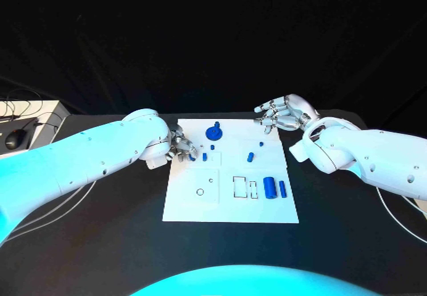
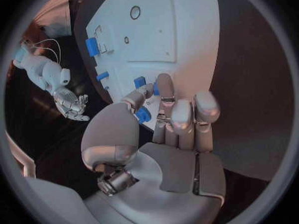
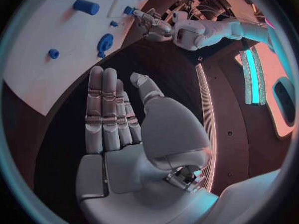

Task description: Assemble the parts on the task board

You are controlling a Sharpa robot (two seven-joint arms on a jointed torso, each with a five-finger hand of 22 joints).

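The white task board (image 1: pixel 229 200) lies mid-table. My left hand (image 1: pixel 181 148) rests at the board's left edge with its fingers curled, and thumb and finger pinch a small blue peg (image 2: pixel 142 115). Close by on the board are more small pegs (image 1: pixel 205 156), (image 1: pixel 251 156). A round blue part (image 1: pixel 213 132) sits at the far edge. A thick blue cylinder (image 1: pixel 269 186) and a slim one (image 1: pixel 283 189) lie beside rectangular slots (image 1: pixel 239 187). My right hand (image 1: pixel 285 114) hovers off the board's far right corner, its fingers (image 3: pixel 102 109) only partly open, holding nothing.
A pale box (image 1: pixel 36 117) with cables and a dark mouse (image 1: pixel 13 140) sit at the table's far left. Thin cables (image 1: pixel 402 216) curve over the table on the right. Two round holes (image 1: pixel 200 192) mark the board's near left part.
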